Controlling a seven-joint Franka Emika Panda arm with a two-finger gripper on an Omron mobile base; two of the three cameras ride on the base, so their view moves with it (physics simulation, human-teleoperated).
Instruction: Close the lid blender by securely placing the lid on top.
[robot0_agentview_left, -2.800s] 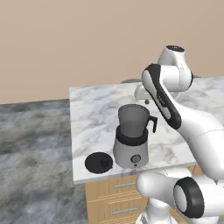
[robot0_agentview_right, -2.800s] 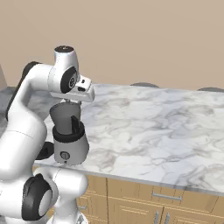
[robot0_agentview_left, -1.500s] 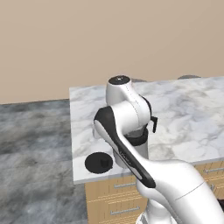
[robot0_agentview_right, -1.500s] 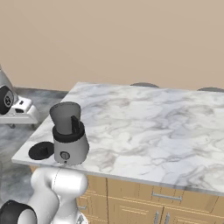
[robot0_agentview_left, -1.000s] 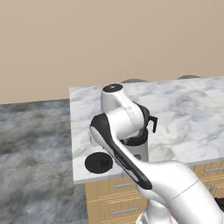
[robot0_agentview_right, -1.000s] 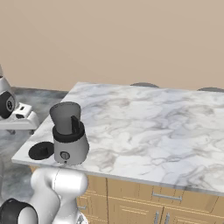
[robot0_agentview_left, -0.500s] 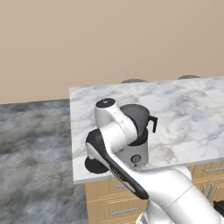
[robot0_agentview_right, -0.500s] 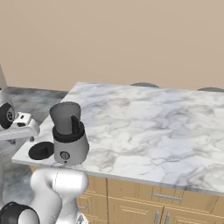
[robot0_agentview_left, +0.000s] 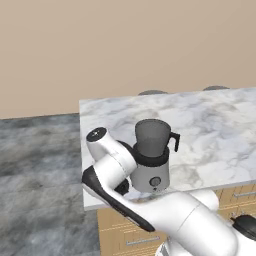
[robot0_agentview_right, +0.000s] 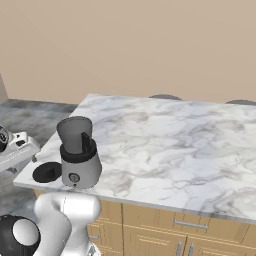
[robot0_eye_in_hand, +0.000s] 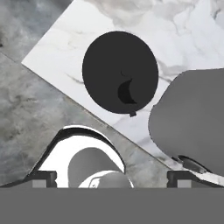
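On the marble counter (robot0_agentview_right: 165, 140) near its front-left corner, lid (robot0_eye_in_hand: 120, 72) lies flat just beside the blender (robot0_agentview_right: 77, 152), jar top uncovered, with the gripper (robot0_eye_in_hand: 111, 177) off to its side, past the counter's edge, jaws spread wide, holding nothing

lid (robot0_eye_in_hand: 119, 72): matt black, smooth, looks like plastic
jar (robot0_agentview_left: 151, 137): dark grey, translucent, smooth
blender base (robot0_agentview_right: 80, 173): silver-grey, smooth, soft metallic sheen
collar (robot0_agentview_right: 79, 154): black, matt
counter (robot0_agentview_right: 175, 145): white and grey marble, polished
cabinet (robot0_agentview_right: 150, 229): light wood, with metal handles
floor (robot0_agentview_left: 35, 155): grey, mottled like stone
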